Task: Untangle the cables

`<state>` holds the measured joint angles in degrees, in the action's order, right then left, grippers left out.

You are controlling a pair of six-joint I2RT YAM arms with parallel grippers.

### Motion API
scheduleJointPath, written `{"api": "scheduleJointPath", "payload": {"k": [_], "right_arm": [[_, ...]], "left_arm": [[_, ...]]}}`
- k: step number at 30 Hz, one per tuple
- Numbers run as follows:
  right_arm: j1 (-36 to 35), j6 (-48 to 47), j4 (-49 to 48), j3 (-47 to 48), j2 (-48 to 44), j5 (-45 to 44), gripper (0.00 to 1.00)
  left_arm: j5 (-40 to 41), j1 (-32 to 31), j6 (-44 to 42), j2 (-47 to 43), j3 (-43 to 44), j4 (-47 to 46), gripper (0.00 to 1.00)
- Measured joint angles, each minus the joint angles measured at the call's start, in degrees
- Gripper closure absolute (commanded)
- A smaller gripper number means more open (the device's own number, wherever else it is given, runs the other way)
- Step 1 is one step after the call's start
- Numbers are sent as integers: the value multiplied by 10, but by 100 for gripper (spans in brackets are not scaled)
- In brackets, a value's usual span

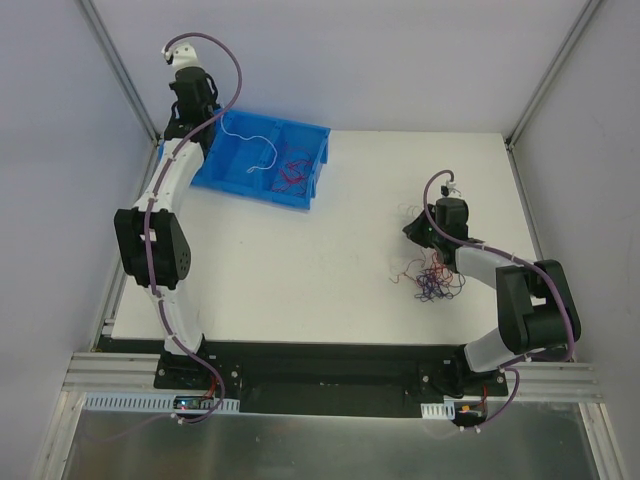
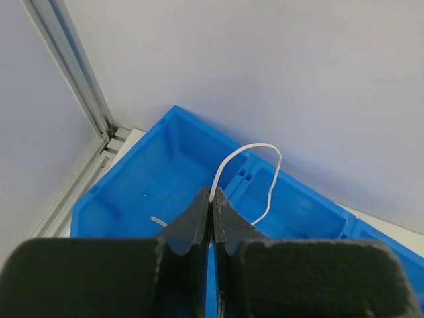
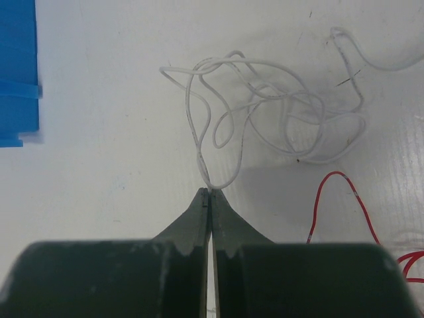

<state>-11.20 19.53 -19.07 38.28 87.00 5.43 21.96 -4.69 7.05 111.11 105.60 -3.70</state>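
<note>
Left pincer [image 2: 211, 199]: clenched on a single white wire [image 2: 255, 146], which arcs up out of the tips and drops back toward the blue bin [image 2: 146, 192] below it, in the upper left of the overhead view.
Right pincer [image 3: 209, 192]: clenched too, nipping the bottom of a white loop [image 3: 218, 179] that belongs to a loose white snarl [image 3: 278, 106] lying on the worktop [image 1: 300, 270].
Cables, where: the main bunch [image 1: 432, 280], red, white and dark purple, lies right of centre on the worktop beside the right arm. A few red wires [image 1: 293, 172] lie in the bin's right compartment.
Weight: next to nothing – a pull on one strand will likely drag the whole bunch along.
Stiffness: springy, holding its curl, so loops will probably hook each other again if let slack.
Surface: likely smooth insulation, though the view is too coarse to be sure – a thin strand could slip from the tips.
Where to hold: near a free end or on an outer loop, away from the crossings. The lone red wire [image 3: 331, 173] at the right of the wrist view looks the easiest next pick.
Risk: a hard tug could tighten the knots.
</note>
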Motion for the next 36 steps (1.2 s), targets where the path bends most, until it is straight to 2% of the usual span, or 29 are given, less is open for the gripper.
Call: {"api": "scheduleJointPath", "payload": {"k": [15,23,32,33,34,36], "right_arm": [[1,2,0,1,1,5,100],[2,5,0,1,4,9,99],[3,6,0,1,6,12,99],[3,6,0,1,6,13,99],[3,7,0,1,6,13,99],[3,7,0,1,6,14,99]], "left_arm": [[-16,11,13,-1,39,-5,100],[-94,14,46,46,41,12,100],[-223,14,86,115,23,68,100],[-231,14,89,123,23,76,97],[-240,14,91,130,23,86,90],[-255,14,93,137,23,105,65]]}}
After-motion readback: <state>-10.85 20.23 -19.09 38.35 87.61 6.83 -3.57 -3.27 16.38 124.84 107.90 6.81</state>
